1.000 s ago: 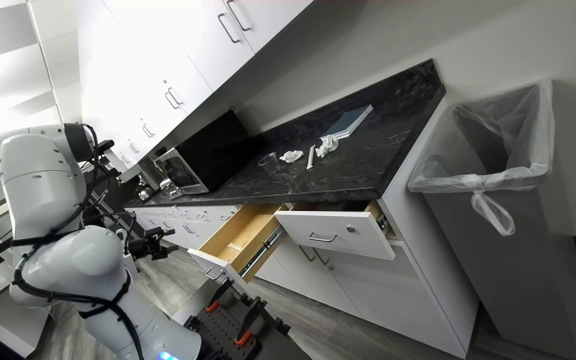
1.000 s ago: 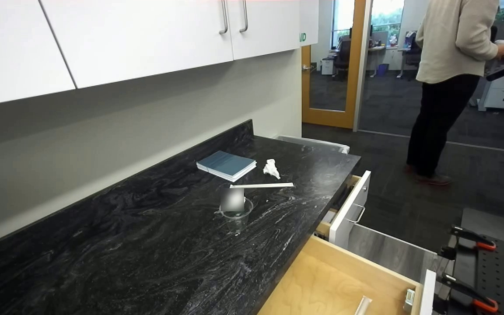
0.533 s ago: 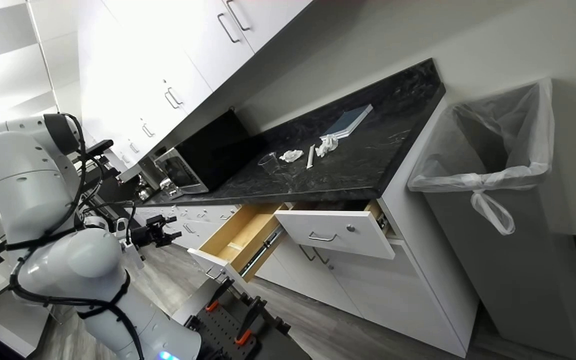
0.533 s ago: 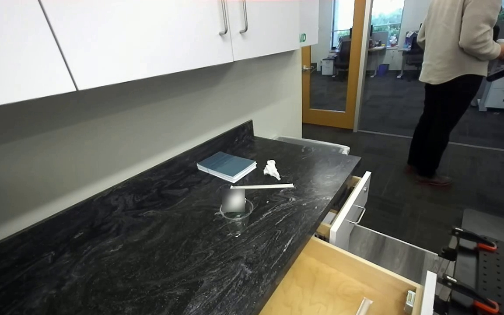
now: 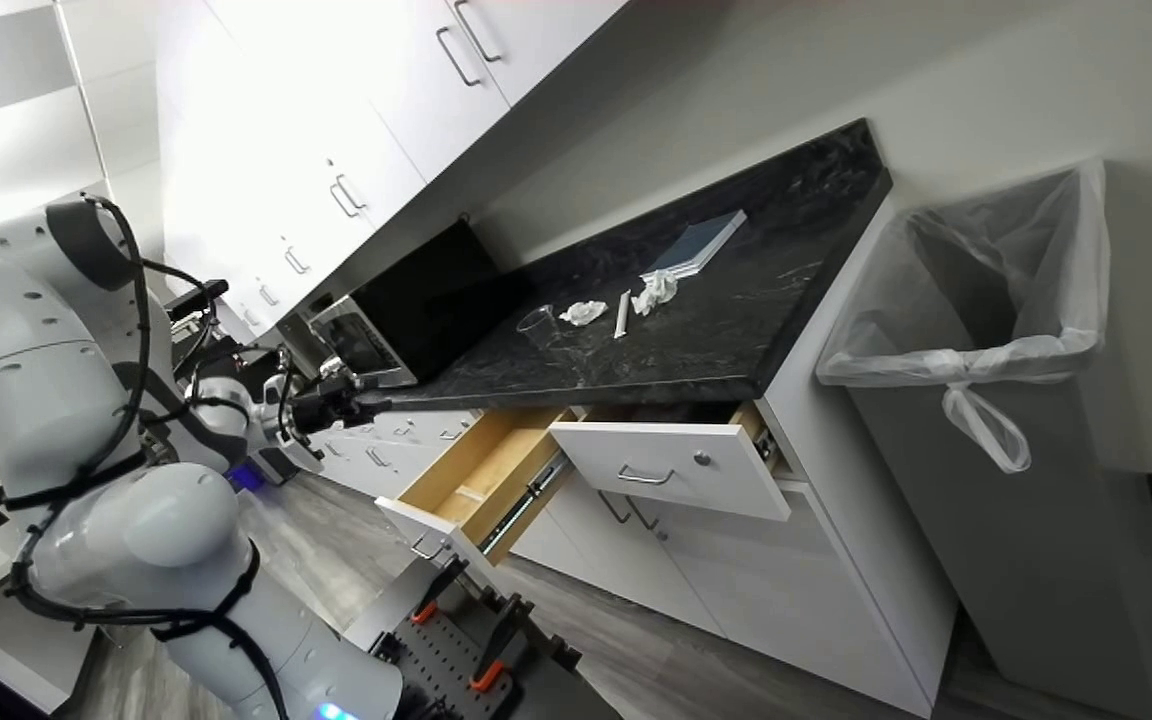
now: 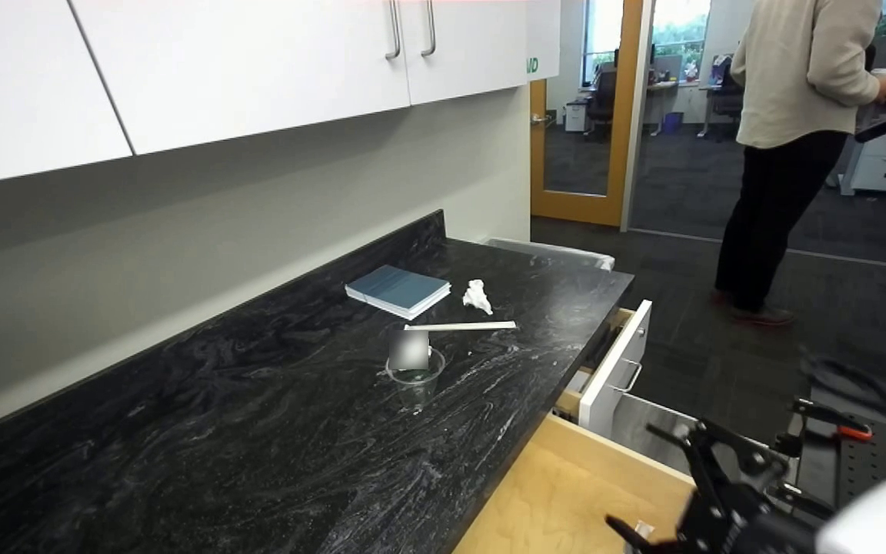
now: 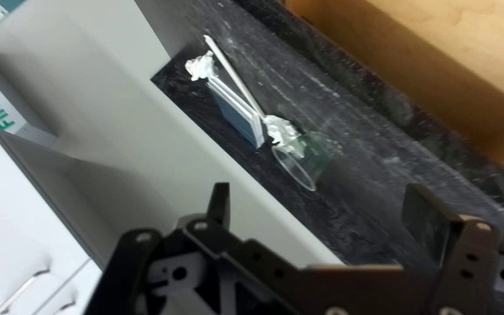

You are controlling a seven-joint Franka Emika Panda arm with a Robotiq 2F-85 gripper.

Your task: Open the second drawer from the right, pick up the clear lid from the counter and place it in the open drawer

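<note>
- Counter run: glossy black counter (image 6: 243,431) with faint pale veining, white upper cabinets (image 6: 258,61) above, grey wall (image 6: 274,192) between.
- Second drawer from the right (image 5: 496,462): pulled well out, tan wood box showing, pale strip (image 5: 469,493) inside near the front.
- End drawer (image 5: 671,462) beside it: white front, also partly out.
- Clear piece for the task: reads as a clear plastic cup (image 6: 417,387), upright on the counter, just beside a crumpled tissue (image 5: 584,313).
- Near those: white stick (image 5: 622,314), second tissue (image 5: 656,290), blue-covered booklets (image 6: 398,291) toward the wall.
- Gripper (image 7: 320,199): fingers (image 7: 427,223) wide apart, well away from the cup. Overlaps the pulled-out drawer in an exterior view; can't tell if directly above it.
- Microwave (image 5: 426,300) on the counter; lined trash bin (image 5: 1016,540) by the counter's end.
- Person (image 6: 801,85) standing in background, white cup (image 6: 885,74) in hand.
</note>
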